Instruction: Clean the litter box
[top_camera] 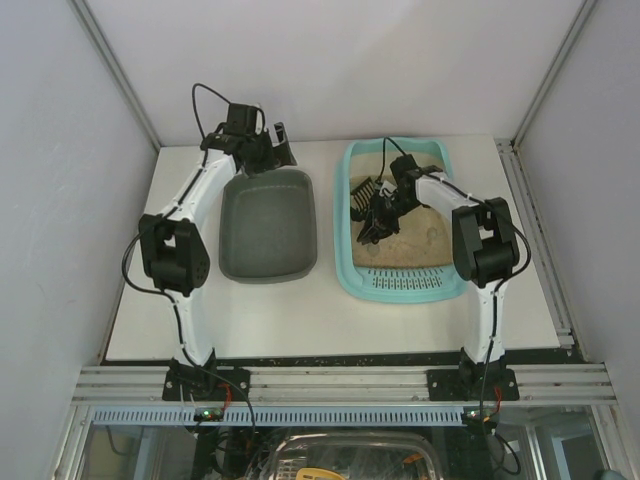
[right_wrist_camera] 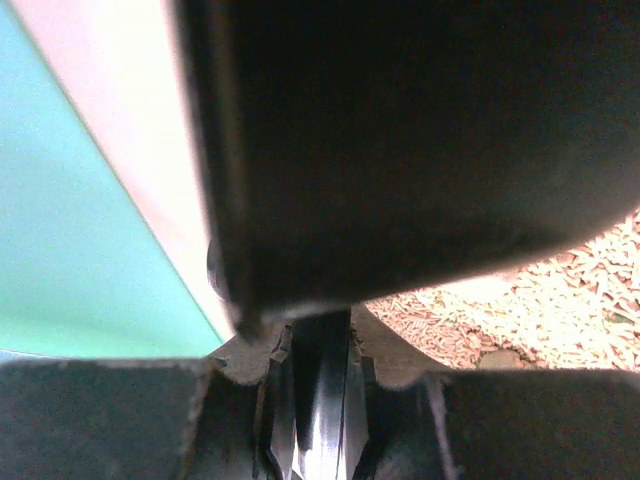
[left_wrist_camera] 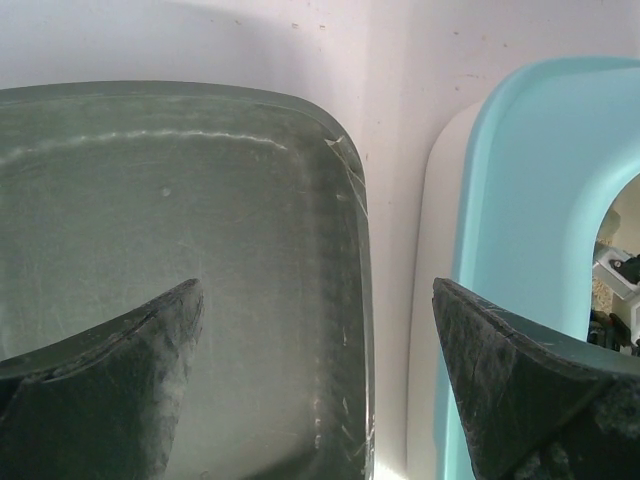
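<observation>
The light-turquoise litter box lies right of centre, with beige litter in it and the slotted section at its near end. My right gripper is low inside it near the left wall, shut on the handle of a black slotted scoop. In the right wrist view the scoop fills the upper frame, its handle clamped in my right gripper, with pellet litter and the turquoise wall beside it. My left gripper hangs open and holds nothing over the far right corner of the dark grey tray.
In the left wrist view my open left gripper straddles the grey tray's right rim, with the litter box rim a narrow strip of white table away. Grey walls enclose the table on three sides.
</observation>
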`<state>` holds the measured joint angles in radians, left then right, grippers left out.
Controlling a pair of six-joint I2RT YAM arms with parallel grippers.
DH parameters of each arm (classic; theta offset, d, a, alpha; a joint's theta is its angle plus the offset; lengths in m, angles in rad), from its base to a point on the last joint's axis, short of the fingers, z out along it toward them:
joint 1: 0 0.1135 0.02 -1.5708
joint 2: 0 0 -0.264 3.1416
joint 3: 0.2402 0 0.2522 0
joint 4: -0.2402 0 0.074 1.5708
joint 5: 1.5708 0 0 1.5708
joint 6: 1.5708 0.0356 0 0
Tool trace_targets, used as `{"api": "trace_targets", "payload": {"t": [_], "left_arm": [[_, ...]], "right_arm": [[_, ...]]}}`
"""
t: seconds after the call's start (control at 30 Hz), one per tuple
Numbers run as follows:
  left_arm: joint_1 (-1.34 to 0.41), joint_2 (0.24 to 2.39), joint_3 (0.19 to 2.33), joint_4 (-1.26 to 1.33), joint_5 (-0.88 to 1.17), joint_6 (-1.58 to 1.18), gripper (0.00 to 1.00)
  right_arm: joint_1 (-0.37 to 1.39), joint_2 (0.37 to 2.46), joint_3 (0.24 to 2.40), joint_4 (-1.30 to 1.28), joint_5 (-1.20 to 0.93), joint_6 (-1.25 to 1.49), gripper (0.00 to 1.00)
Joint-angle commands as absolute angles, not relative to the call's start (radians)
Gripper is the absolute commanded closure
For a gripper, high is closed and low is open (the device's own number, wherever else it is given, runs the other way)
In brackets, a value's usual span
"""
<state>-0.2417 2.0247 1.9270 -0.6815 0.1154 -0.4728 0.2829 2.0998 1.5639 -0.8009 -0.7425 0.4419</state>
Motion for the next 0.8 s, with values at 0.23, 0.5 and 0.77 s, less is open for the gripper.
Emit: {"api": "trace_targets", "payload": {"t": [0.23,0.5,0.77], "left_arm": [[-0.241,1.930,1.897,-0.678,0.091,-0.400,0.00],[-0.242,1.930,1.904,-0.714,0.080,-0.368,0.00],[-0.252,1.914,1.889,-0.719,0.064,-0.336,0.00]], "right_arm": [[0.333,2.081,1.664,-1.108,-0.524,0.295,1.00],[0.347,2.095,1.655,-1.077,-0.576,0.302,1.00],[0.312,2.048,1.526,-0.859,-0.859,0.377,1.00]]}}
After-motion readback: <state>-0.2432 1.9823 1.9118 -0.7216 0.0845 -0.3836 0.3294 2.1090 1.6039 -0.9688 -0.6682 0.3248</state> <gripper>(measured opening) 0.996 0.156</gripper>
